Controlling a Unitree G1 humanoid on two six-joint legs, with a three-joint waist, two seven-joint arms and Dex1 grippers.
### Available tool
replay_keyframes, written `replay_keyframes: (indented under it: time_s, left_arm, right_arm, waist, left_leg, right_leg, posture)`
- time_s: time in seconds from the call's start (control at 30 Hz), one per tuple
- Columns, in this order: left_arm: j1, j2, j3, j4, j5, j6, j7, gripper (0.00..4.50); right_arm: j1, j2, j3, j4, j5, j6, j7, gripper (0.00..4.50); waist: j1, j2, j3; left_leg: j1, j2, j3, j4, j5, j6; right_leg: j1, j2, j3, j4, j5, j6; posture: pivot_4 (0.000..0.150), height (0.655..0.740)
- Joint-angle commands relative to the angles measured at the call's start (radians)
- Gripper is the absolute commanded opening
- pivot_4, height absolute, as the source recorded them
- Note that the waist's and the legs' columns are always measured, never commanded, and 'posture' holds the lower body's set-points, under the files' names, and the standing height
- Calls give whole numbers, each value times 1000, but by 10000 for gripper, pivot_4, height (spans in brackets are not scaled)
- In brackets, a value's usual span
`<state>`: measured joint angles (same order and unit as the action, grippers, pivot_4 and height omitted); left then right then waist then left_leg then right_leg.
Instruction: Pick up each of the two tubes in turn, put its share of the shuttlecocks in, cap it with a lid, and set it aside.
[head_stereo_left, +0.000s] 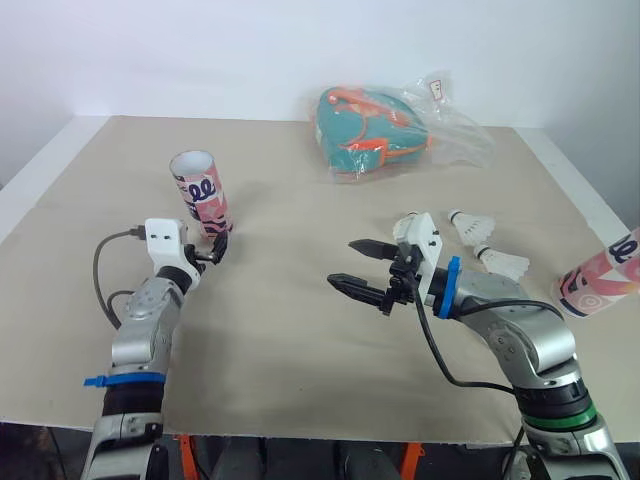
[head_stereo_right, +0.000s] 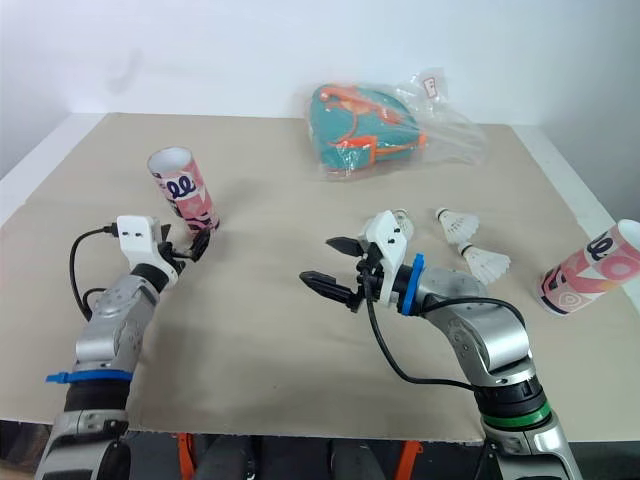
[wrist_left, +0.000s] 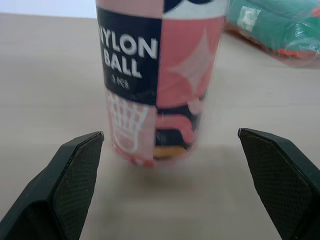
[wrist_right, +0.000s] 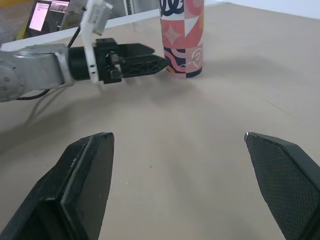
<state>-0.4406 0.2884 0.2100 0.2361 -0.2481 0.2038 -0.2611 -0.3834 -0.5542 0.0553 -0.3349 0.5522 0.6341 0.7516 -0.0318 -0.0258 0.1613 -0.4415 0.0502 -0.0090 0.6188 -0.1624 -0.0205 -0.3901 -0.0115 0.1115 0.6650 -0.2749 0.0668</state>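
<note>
Notably, rt tube (head_stereo_left: 598, 280) cut off at edge; L fingers (wrist_left: 75, 175), R fingers (wrist_right: 85, 180) both spread, empty.

Upright pink/navy tube (wrist_left: 160, 75) at 12 o'clock from left hand (wrist_left: 170, 133), standing on beige counter (wrist_left: 45, 80), lbl "NYLON BALL". Black fingers (wrist_left: 75, 172) spread wide either side, not touching it. Teal bag (wrist_left: 280, 25) in clear plastic approx 2 o'clock, beyond tube.
</note>
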Motion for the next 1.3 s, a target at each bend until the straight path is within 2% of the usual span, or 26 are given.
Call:
replay_keyframes:
  time_s: [0.03, 0.5, 0.77, 0.93, 1.3]
  left_arm:
    - [-43, 3, -2, 55, 22, -53, 3, 45000]
    - [-365, 6, -24, 647, 120, -314, 9, 45000]
    - [-489, 11, -25, 858, 144, -398, 22, 45000]
    - [-509, 10, -16, 900, 137, -420, 18, 30078]
    - [-475, 30, -26, 856, 144, -446, -31, 29703]
  right_arm:
    - [4, -12, -43, -48, 0, -11, -15, 44600]
    - [96, -41, -170, -218, 76, 75, -120, 44600]
    - [104, -50, -176, -237, 84, 89, -143, 44600]
    - [107, -56, -181, -242, 92, 92, -152, 45000]
    - [117, -70, -187, -207, 74, 93, -173, 45000]
  waist:
    - [0, 0, 0]
    - [7, -2, 1]
    - [7, -3, 2]
    - [8, -3, 2]
    - [7, -3, 2]
  left_leg:
    - [0, 0, 0, 0, 0, 0]
    - [-2, 0, -1, 0, 0, 0]
    - [-2, -1, -1, 0, 0, 0]
    - [-2, -1, -1, -1, 0, 0]
    - [-2, -1, -1, -1, 0, 0]
  right_leg:
    - [0, 0, 0, 0, 0, 0]
    - [-1, 0, -1, 0, 0, 0]
    - [-1, 0, -1, 0, 0, 0]
    - [-1, 0, -1, 0, 0, 0]
    - [-1, 0, -1, 0, 0, 0]
  posture:
    - [1500, 7387]
    - [1500, 7387]
    - [1500, 7387]
    - [1500, 7387]
    - [1500, 7387]
